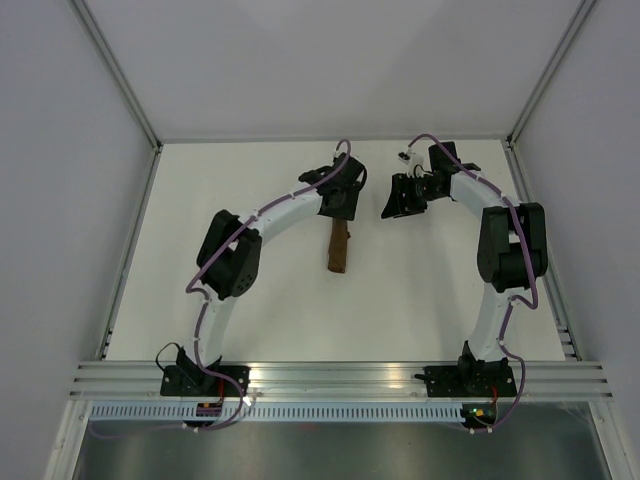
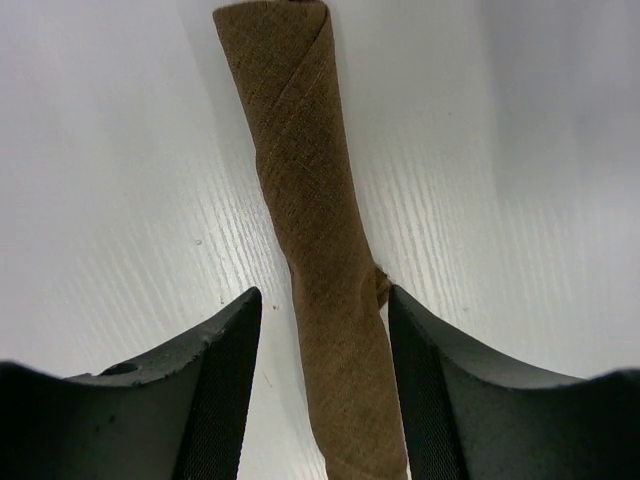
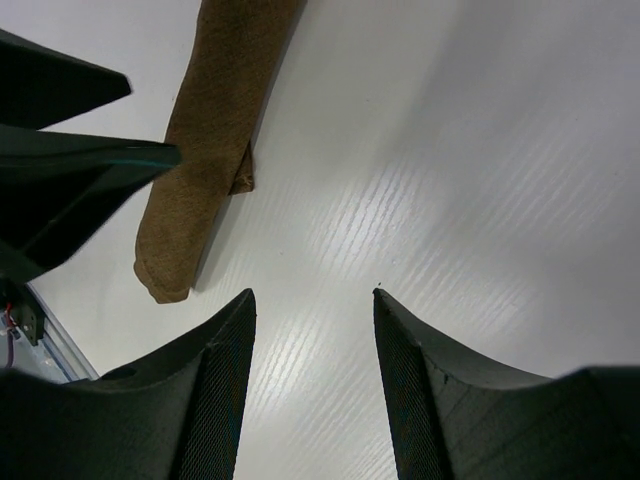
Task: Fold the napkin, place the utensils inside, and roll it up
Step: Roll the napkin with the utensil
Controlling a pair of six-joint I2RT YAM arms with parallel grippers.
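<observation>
The dark-brown napkin [image 1: 339,248] lies on the white table as a tight, narrow roll. It also shows in the left wrist view [image 2: 310,200] and the right wrist view [image 3: 215,130]. No utensils are visible. My left gripper [image 1: 342,205] is open over the roll's far end, one finger on each side of it [image 2: 325,295]. The right-hand finger is clear of the cloth and the left-hand finger stands apart from it. My right gripper [image 1: 392,205] is open and empty [image 3: 313,295], over bare table just right of the roll.
The white table [image 1: 250,190] is enclosed by pale walls at the back and both sides. An aluminium rail [image 1: 340,380] runs along the near edge by the arm bases. My left gripper's fingers [image 3: 60,190] show at the left of the right wrist view.
</observation>
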